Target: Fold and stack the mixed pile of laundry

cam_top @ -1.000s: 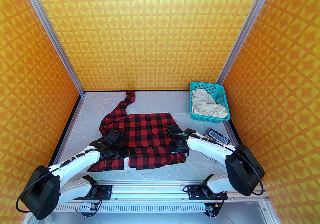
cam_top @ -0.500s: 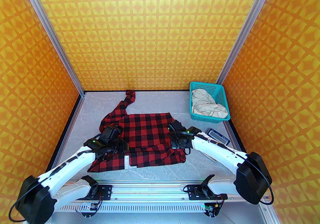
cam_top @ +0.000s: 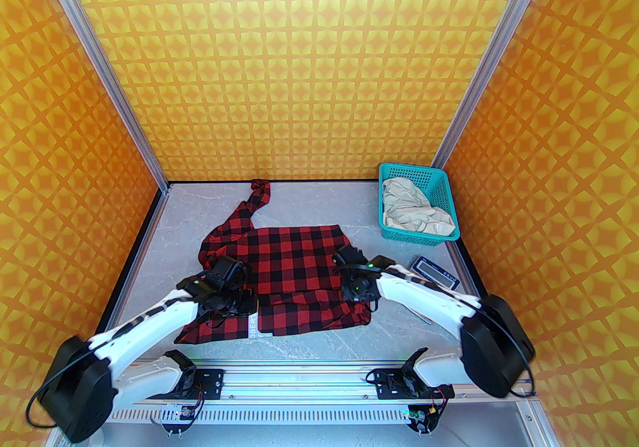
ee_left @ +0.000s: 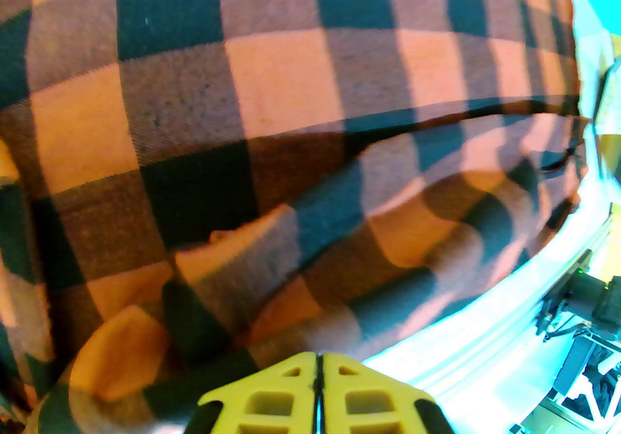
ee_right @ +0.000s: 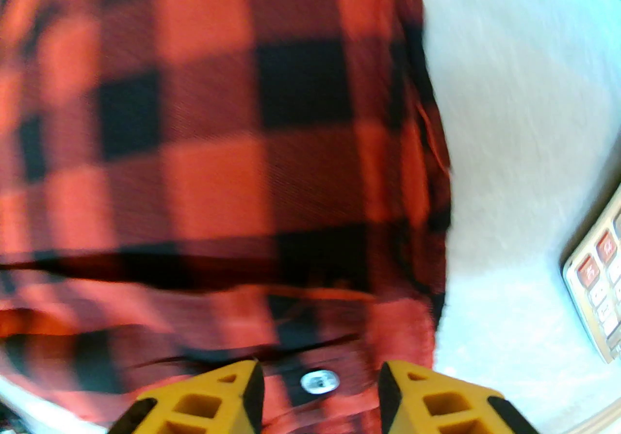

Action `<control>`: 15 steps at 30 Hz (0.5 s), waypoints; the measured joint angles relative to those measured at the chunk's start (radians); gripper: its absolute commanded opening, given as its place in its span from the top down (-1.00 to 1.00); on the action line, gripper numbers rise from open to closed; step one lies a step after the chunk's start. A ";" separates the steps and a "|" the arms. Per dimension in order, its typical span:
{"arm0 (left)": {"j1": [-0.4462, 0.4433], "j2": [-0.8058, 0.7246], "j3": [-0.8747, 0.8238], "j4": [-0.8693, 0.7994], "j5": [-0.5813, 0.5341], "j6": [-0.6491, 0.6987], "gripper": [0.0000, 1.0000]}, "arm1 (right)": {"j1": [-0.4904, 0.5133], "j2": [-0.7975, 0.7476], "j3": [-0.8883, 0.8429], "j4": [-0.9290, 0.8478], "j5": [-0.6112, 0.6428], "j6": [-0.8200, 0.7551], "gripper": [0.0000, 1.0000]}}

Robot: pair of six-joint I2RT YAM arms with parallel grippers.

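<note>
A: From above, the check shirt [cam_top: 294, 255] is lying spread on the bench [cam_top: 189, 215] with its near edge doubled over. The left gripper [cam_top: 249, 302] and right gripper [cam_top: 355, 299] are sitting at either end of that fold. What's worrying you?

B: One sleeve is trailing toward the back wall, so any pull is risking a skewed fold. The cream garment [cam_top: 414, 210] is waiting in the basket [cam_top: 442, 185]. The calculator [cam_top: 433, 271] is lying just beside the right arm, inviting a knock.

A: At the left wrist, the fingers [ee_left: 271, 398] are pressing together at the cloth's edge. I'm not making out whether fabric is pinched.

B: If it is, lifting is likely dragging the fold open.

A: At the right wrist, the jaws are standing apart over a snap [ee_right: 318, 381].

B: Closing there is risking a slip off the metal, or catching only the top layer.
</note>
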 measured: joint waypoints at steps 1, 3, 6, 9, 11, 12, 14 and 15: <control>0.006 0.026 0.000 0.018 0.001 0.000 0.90 | 0.003 -0.001 0.002 0.013 -0.021 0.004 0.17; 0.020 0.071 0.000 0.049 0.000 0.004 0.92 | 0.009 0.013 -0.002 0.040 -0.058 0.013 0.18; 0.048 0.133 0.000 0.087 -0.001 0.016 0.94 | 0.011 0.056 -0.030 0.095 -0.089 0.026 0.22; 0.089 0.183 0.000 0.116 0.000 0.035 0.92 | 0.007 0.120 -0.067 0.121 -0.086 0.026 0.24; 0.113 0.196 0.000 0.130 0.011 0.045 0.88 | -0.002 0.161 -0.096 0.136 -0.078 0.026 0.24; 0.118 0.196 0.000 0.134 0.011 0.050 0.86 | -0.006 0.169 -0.100 0.142 -0.072 0.026 0.24; 0.134 0.193 0.000 0.137 0.011 0.062 0.73 | -0.011 0.166 -0.099 0.153 -0.068 0.026 0.21; 0.139 0.189 0.000 0.134 0.011 0.066 0.65 | -0.012 0.166 -0.099 0.153 -0.068 0.026 0.18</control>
